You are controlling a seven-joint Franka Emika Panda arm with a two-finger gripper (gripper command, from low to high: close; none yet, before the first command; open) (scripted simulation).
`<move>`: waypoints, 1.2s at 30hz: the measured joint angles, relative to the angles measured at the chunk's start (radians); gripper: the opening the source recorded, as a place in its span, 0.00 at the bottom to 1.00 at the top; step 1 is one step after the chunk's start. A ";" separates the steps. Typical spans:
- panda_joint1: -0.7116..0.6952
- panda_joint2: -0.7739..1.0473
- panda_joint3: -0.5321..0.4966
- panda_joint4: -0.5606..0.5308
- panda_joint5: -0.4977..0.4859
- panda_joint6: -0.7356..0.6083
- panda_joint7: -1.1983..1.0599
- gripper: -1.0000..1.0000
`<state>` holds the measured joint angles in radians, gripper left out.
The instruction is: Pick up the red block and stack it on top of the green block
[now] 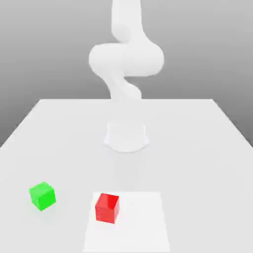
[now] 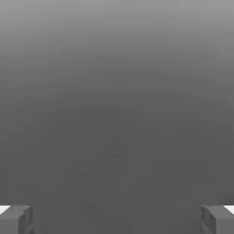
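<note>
My gripper [image 2: 117, 220] stands wide open, holding nothing. The red cube [image 1: 107, 208] sits at the exterior view's lower centre, slightly left; it looks light, rigid and smooth, so I'd pinch opposite side faces squarely, midway up.

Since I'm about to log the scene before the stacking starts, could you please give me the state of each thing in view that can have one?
Claw: open, nothing between its fingers
Red cube: on the white patch, not stacked
Green cube: on the table, off the patch, nothing on top
Arm: raised above the table
</note>
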<state>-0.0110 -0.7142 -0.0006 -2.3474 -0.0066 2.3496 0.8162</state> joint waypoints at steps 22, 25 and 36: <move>-0.086 0.809 -0.026 -0.388 0.015 0.486 0.087 0.50; -0.091 0.918 -0.019 -0.375 0.023 0.577 0.082 0.50; -0.096 0.914 -0.014 -0.376 0.020 0.574 0.085 0.00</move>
<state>-0.1070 0.2002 -0.0151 -2.7234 0.0139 2.9238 0.9010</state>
